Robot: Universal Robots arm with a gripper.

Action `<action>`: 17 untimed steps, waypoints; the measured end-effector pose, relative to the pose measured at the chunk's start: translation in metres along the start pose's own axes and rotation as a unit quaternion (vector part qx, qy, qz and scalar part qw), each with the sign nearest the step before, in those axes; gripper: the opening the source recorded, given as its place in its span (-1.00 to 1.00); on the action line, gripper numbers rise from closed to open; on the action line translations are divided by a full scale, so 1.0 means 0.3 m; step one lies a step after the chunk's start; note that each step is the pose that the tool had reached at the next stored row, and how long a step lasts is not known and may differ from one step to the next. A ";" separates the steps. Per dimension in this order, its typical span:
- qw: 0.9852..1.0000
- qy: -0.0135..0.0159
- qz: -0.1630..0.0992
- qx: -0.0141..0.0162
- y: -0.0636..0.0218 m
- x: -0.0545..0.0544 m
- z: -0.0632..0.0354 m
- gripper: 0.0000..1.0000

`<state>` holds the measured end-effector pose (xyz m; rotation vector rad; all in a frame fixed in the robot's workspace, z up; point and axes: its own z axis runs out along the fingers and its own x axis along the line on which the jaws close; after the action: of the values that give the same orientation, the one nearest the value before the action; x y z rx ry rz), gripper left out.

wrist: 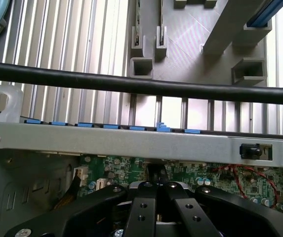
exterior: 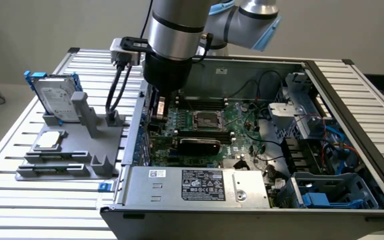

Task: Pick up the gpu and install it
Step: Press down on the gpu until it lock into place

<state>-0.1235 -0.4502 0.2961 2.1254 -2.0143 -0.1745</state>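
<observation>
Item: the gpu (exterior: pixel 199 146), a small flat expansion card with a black, rounded, glossy cooler shroud.

Location: inside the open grey metal computer case (exterior: pixel 362 107), on the green motherboard (exterior: pixel 245 127), between the square silver processor socket (exterior: pixel 205 119) and the silver boxed power supply (exterior: pixel 199 185).

Pose: it stands on its long edge with the shroud face turned towards the power supply. Its length runs across the exterior view from left to right.

Condition: only the shroud is discernible; the board face and end bracket cannot be made out. Full seating in the slot cannot be confirmed.
</observation>
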 end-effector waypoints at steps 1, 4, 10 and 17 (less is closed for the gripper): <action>1.000 0.001 0.000 0.000 0.000 -0.001 0.000 -0.79; 1.000 0.002 0.000 0.000 0.000 -0.003 0.000 -0.79; 1.000 0.003 0.002 0.000 0.000 -0.011 -0.001 -0.79; 1.000 0.002 0.003 0.000 -0.001 -0.018 -0.001 -0.79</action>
<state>-0.1235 -0.4449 0.2960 2.1175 -2.0175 -0.1691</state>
